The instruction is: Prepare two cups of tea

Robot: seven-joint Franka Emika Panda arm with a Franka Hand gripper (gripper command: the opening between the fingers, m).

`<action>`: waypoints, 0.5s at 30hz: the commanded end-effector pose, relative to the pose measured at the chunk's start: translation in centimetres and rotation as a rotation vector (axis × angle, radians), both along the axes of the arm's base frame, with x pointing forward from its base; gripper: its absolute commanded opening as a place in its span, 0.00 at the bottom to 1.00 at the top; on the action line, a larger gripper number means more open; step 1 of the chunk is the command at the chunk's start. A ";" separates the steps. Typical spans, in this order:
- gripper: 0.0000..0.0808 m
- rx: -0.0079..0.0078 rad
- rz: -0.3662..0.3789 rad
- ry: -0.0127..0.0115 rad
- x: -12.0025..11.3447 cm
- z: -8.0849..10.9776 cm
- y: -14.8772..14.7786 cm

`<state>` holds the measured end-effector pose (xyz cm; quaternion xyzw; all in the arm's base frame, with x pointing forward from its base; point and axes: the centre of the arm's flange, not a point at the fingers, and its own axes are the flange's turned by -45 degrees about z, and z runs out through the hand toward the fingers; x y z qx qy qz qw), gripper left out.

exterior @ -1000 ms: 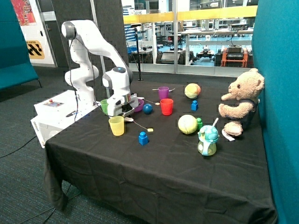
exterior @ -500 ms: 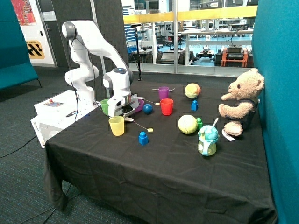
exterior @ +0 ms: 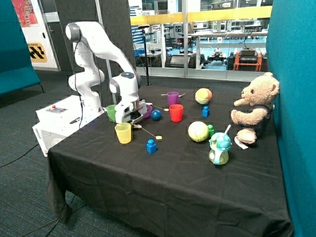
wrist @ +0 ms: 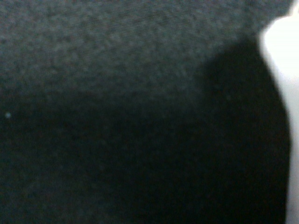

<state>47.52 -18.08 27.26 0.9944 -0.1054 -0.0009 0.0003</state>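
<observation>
Pincer (exterior: 129, 118) down at the table (exterior: 168, 168), just beside the light green cup (exterior: 111, 113) and behind the yellow cup (exterior: 123, 133); cannot tell whether it is clenched or released. Purple cup (exterior: 172, 98) stands well apart, behind the red cup (exterior: 176, 112)

Outside view faces the table (exterior: 197, 168) from its front corner; wrist view presses close against its cloth.
</observation>
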 end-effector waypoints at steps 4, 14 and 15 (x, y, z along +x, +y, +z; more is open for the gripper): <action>0.00 0.0005 0.023 -0.0018 0.4 -0.1 0.7; 0.00 0.0005 0.039 -0.0018 0.4 1.1 1.4; 0.00 0.0005 0.039 -0.0018 0.4 1.4 1.4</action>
